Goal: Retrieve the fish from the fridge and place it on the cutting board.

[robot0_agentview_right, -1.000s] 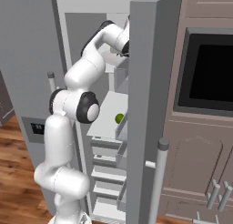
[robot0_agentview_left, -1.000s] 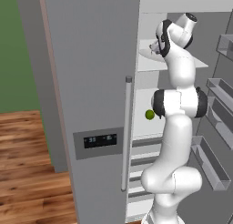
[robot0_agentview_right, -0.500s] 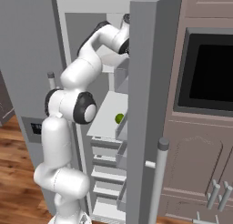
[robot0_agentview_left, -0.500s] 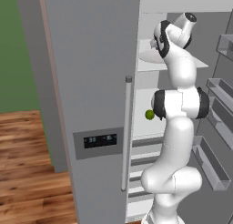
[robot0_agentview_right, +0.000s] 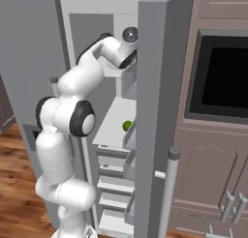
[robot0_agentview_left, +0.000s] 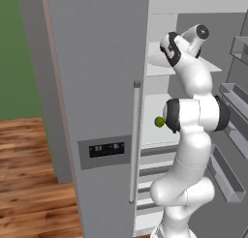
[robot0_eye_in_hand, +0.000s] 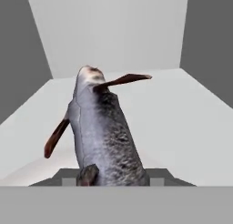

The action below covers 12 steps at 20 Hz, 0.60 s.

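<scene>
One fish (robot0_eye_in_hand: 107, 132) held above an upper fridge (robot0_agentview_left: 97, 87) shelf.

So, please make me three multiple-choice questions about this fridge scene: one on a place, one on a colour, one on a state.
1. Where is the fish?
A. on the wooden floor
B. above a white fridge shelf, between the gripper's fingers
C. on a door rack

2. What colour is the small ball?
A. green
B. red
C. blue

3. The fridge door is:
A. shut
B. removed
C. open

Answers: 1 B, the hand view shows it there. 2 A, both base views show it green. 3 C, the shelves are exposed.
</scene>
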Available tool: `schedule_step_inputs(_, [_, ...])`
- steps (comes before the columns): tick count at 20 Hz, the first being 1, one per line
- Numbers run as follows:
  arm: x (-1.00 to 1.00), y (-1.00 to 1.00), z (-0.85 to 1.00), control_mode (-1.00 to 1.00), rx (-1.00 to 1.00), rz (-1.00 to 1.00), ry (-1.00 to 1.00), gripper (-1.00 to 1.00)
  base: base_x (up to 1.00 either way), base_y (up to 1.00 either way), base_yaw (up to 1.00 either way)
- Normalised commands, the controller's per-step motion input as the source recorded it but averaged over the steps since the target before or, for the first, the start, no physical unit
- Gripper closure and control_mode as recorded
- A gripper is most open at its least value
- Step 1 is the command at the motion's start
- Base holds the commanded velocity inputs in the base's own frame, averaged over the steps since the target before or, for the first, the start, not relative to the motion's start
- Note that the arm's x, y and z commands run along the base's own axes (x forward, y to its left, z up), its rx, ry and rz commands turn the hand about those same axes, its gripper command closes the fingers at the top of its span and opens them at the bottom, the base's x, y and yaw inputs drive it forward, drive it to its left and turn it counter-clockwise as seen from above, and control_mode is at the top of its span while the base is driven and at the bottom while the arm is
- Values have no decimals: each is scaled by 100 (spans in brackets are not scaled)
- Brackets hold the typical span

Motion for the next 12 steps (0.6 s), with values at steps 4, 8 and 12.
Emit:
schedule_step_inputs(4, [-13,0,15,-100,0,-11,-5,100,0,0,0])
schedule_step_inputs(8, [-36,0,19,-100,0,-10,-4,100,0,0,0])
schedule_step_inputs(12, [-37,2,39,-100,0,-9,0,100,0,0,0])
